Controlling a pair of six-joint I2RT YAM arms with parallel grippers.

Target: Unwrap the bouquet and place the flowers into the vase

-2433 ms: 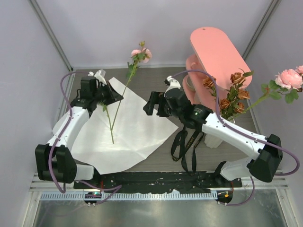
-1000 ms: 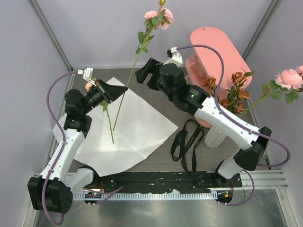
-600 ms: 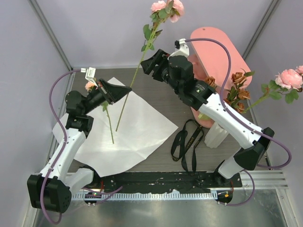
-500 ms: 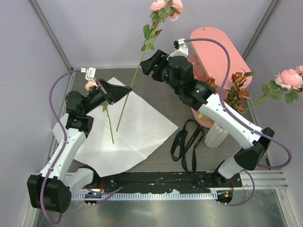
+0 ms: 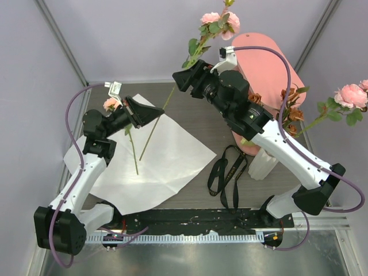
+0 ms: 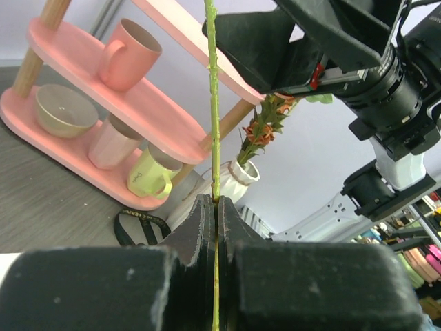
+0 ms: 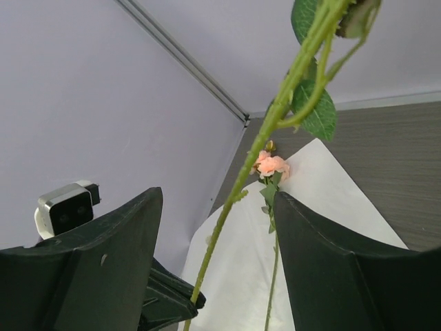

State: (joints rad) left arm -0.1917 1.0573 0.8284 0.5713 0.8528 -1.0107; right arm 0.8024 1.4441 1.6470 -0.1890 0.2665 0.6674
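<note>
the unwrapping looks done. nearest me, the black ribbon (image 5: 227, 178) lies loose at about 5 o'clock on the table (image 5: 190, 196), and the white paper (image 5: 167, 167) is spread flat toward 8 o'clock. 1 small peach rose (image 5: 110, 104) lies on that sheet, not yet picked up. at 3 o'clock the vase (image 5: 262, 165) already carries the rust buds (image 5: 294, 115) and 1 pink rose (image 5: 351, 95) leaning out to the right. so by my reckoning 2 stems are left to go in.

1 of them is in the air. the left gripper (image 5: 154, 112) is clamped tight low on a long-stemmed pink rose (image 5: 221, 22), well left of the vase. its thin green stalk slants up toward 12 o'clock, with leaves and pink blooms at the top. farther back, the right gripper (image 5: 183, 77) has its jaws wide on either side of that stalk without pinching it, just left of the pink shelf (image 5: 270, 63).
</note>
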